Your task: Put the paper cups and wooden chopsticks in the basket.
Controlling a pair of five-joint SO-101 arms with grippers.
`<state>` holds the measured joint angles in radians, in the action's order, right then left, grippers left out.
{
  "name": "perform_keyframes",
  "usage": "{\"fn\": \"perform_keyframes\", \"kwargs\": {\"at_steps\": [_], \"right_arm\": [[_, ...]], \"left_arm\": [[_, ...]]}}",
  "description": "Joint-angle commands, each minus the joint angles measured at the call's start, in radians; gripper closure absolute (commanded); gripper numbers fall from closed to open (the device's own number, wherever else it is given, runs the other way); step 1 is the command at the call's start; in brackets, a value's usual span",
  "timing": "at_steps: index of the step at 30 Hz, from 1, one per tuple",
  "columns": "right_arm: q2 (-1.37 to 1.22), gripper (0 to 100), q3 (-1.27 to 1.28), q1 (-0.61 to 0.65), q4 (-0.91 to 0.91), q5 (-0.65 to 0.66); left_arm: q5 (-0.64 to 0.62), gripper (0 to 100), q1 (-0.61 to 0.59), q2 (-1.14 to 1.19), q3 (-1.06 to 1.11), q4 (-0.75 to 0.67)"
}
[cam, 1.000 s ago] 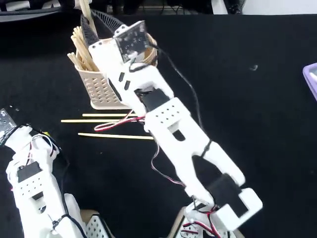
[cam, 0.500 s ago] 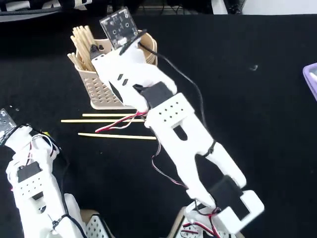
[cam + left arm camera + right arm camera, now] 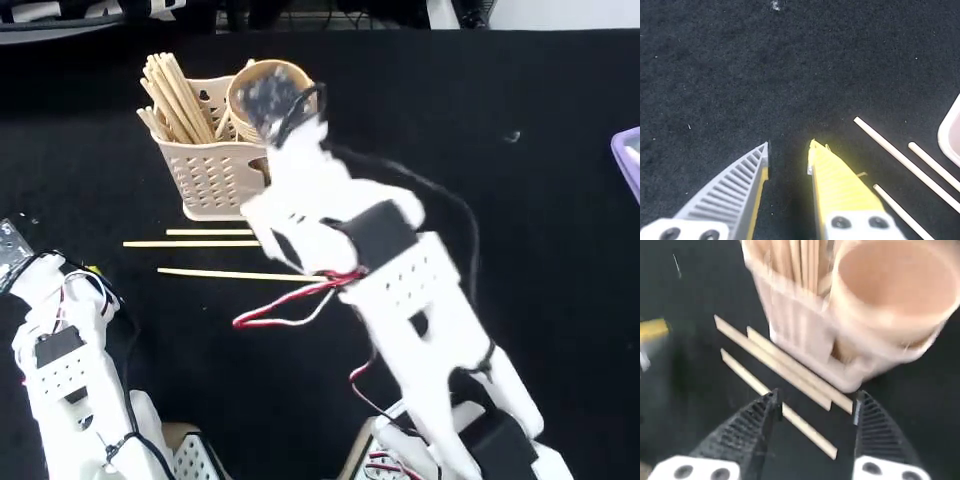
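While three loose chopsticks [image 3: 220,273] lie on the tabletop [image 3: 500,200], step in hand: gathering the last sticks, by my reading; the cups look finished.
Basket [image 3: 215,175]: upright, toward the far-left corner of the tabletop.
Paper cups [image 3: 895,285]: nested together inside the basket.
Bundled chopsticks [image 3: 175,95]: standing in the basket beside the cups, leaning toward the left edge.
Loose chopsticks: flat, roughly parallel to the far edge, just on the near side of the basket.
Right gripper [image 3: 817,395]: jaws spread wide and empty, above the loose chopsticks, close to the basket.
Left gripper [image 3: 788,145]: jaws parted, nothing between them, low over bare tabletop near the left edge, with stick ends just beside it.
Next move: probably lowering the right jaws astride one stick, square across it, then closing gently, since so thin a stick could roll or slip.
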<state>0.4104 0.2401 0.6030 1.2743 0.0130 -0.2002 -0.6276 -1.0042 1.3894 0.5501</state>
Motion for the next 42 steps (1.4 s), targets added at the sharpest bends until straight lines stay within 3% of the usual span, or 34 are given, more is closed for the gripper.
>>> {"fn": "perform_keyframes", "kwargs": {"at_steps": [1, 6, 11, 15, 20, 29, 35, 42], "right_arm": [[0.070, 82.2, 0.278, 0.005, -0.176, 0.003], [0.205, 97.8, 0.694, 0.005, -0.580, 0.072], [0.260, 95.3, 0.895, -0.012, -0.825, 0.068], [0.226, 95.1, 0.909, -0.068, -0.856, 0.068], [0.154, 95.1, 0.889, -0.121, -0.896, 0.068], [0.102, 95.2, 0.878, -0.124, -0.928, 0.068], [0.104, 95.2, 0.878, -0.124, -0.930, 0.071], [0.102, 95.2, 0.878, -0.124, -0.931, 0.072]], "left_arm": [[0.003, 86, 0.010, -0.017, -0.038, -0.015], [0.043, 86, 0.010, -0.008, -0.074, -0.012], [0.052, 86, 0.010, -0.006, -0.130, 0.031], [0.063, 86, 0.044, -0.005, -0.248, 0.144], [0.123, 86, 0.185, 0.048, -0.427, 0.250], [0.110, 86, 0.272, 0.519, -0.730, 0.318], [-0.074, 86, 0.268, 0.786, -0.868, 0.322], [-0.239, 86, 0.309, 0.876, -0.920, 0.322]]}}
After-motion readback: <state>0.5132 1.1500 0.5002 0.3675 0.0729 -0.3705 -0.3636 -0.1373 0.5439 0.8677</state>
